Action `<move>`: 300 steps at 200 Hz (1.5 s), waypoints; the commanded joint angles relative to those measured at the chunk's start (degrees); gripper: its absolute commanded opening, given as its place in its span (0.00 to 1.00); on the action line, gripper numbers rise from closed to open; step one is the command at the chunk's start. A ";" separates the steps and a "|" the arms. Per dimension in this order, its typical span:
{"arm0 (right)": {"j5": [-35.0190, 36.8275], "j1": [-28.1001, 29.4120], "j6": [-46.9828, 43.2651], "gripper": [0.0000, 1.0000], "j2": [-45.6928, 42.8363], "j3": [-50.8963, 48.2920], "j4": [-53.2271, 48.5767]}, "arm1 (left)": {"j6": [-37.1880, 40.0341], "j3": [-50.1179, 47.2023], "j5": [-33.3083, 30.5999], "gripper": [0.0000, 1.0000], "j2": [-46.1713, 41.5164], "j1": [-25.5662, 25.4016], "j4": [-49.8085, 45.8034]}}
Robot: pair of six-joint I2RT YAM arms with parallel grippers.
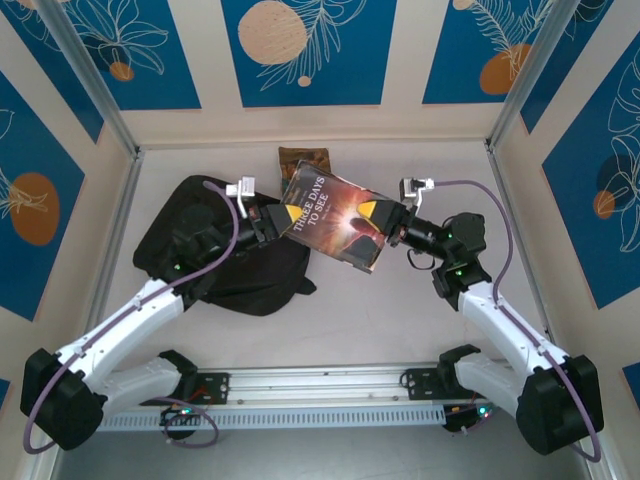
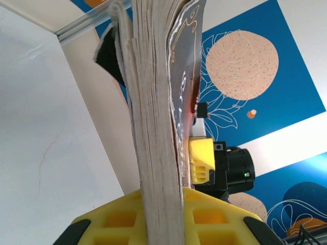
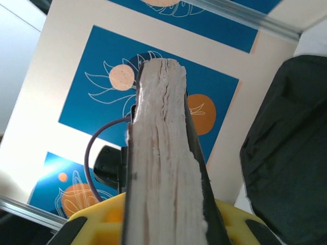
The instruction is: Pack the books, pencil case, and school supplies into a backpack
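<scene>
A dark brown book with a white title (image 1: 333,221) hangs above the table, held from both sides. My left gripper (image 1: 286,216) is shut on its left edge and my right gripper (image 1: 374,216) is shut on its right edge. In the left wrist view the book's page edge (image 2: 156,132) rises from between my yellow jaws (image 2: 163,220), with the right gripper's yellow finger (image 2: 201,161) beyond it. The right wrist view has the pages (image 3: 163,168) clamped in my right gripper (image 3: 164,227). The black backpack (image 1: 215,250) lies at the left, under the left arm; the backpack (image 3: 291,143) is beside the book.
A small brownish flat item (image 1: 303,157) lies near the back wall, behind the book. Blue-and-cream patterned walls and aluminium posts (image 1: 90,75) enclose the table. Bare tabletop (image 1: 380,320) stretches in front of the book and to the right.
</scene>
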 commanded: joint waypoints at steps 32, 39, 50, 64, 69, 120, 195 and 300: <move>11.41 -1.31 -18.35 0.00 -12.27 4.80 -36.02 | 21.72 11.35 -10.49 0.57 -2.27 -0.62 -36.91; 14.24 -1.46 -20.71 0.00 -13.84 5.22 -41.93 | 25.51 14.30 -15.08 0.60 -1.50 -0.62 -44.20; 17.05 -2.06 -23.70 0.00 -15.89 5.70 -48.70 | 30.78 18.54 -21.75 0.61 0.78 -0.64 -54.51; 18.72 -2.72 -26.81 0.00 -17.81 5.91 -54.33 | 37.10 22.43 -26.18 0.65 4.89 -0.66 -62.63; 19.15 -2.92 -27.65 0.00 -18.31 5.93 -55.98 | 39.10 23.50 -26.55 0.67 6.62 -0.63 -64.83; 19.83 -4.22 -31.45 0.00 -19.82 4.65 -62.08 | 54.49 34.36 -39.96 0.74 23.69 -10.76 -80.02; 16.17 -7.61 -30.78 0.00 -20.72 1.89 -62.22 | 57.90 40.01 -45.63 0.64 36.44 -15.50 -82.11; 13.62 -9.70 -29.56 0.00 -21.38 -0.13 -61.09 | 57.55 38.48 -40.24 0.09 38.46 -15.35 -80.38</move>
